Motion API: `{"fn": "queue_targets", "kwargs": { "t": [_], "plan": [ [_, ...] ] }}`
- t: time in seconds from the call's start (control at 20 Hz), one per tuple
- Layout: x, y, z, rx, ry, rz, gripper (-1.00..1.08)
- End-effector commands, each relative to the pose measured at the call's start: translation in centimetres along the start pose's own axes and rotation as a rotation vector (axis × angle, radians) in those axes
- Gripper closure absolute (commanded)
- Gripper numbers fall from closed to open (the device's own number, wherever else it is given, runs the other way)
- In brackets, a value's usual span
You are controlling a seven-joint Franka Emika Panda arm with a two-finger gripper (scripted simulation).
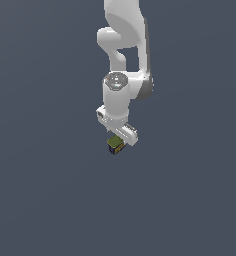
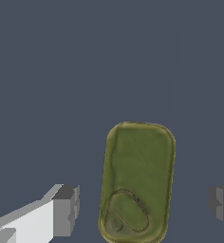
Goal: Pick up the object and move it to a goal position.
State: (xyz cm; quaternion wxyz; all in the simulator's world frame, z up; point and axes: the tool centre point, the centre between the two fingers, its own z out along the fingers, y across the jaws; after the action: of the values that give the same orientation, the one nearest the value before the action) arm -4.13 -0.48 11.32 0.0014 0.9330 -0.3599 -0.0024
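Observation:
The object is a small block with an olive-green top and dark sides with yellow marks. It lies on the dark grey floor just under the white hand in the exterior view. In the wrist view its rounded olive top fills the space between the fingers. My gripper is open, with one grey fingertip on one side of the block and the other at the picture's edge, each with a gap to the block. In the exterior view the gripper sits right over the block and its fingertips are mostly hidden.
The white arm comes down from the top of the exterior view. A plain dark grey floor lies all around the block. No goal marker shows.

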Motion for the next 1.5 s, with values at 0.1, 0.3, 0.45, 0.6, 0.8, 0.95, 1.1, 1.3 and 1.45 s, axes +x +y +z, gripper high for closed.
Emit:
{"fn": "queue_targets", "kwargs": {
  "t": [0.1, 0.3, 0.45, 0.6, 0.8, 0.95, 1.1, 1.3, 1.45],
  "plan": [
    [-0.3, 0.0, 0.3, 0.003, 0.002, 0.062, -0.92],
    [-0.4, 0.0, 0.4, 0.004, 0.003, 0.089, -0.92],
    [-0.5, 0.0, 0.5, 0.005, 0.003, 0.096, -0.92],
    [-0.5, 0.0, 0.6, 0.004, 0.003, 0.091, -0.92],
    [-0.5, 0.0, 1.7, 0.004, 0.003, 0.092, -0.92],
    [-0.5, 0.1, 3.1, 0.004, 0.003, 0.094, -0.92],
    [-0.5, 0.1, 4.5, 0.004, 0.003, 0.095, -0.92],
    [-0.5, 0.0, 5.4, 0.004, 0.003, 0.096, -0.92],
    [-0.5, 0.0, 5.5, 0.004, 0.003, 0.096, 1.08]
  ]
}}
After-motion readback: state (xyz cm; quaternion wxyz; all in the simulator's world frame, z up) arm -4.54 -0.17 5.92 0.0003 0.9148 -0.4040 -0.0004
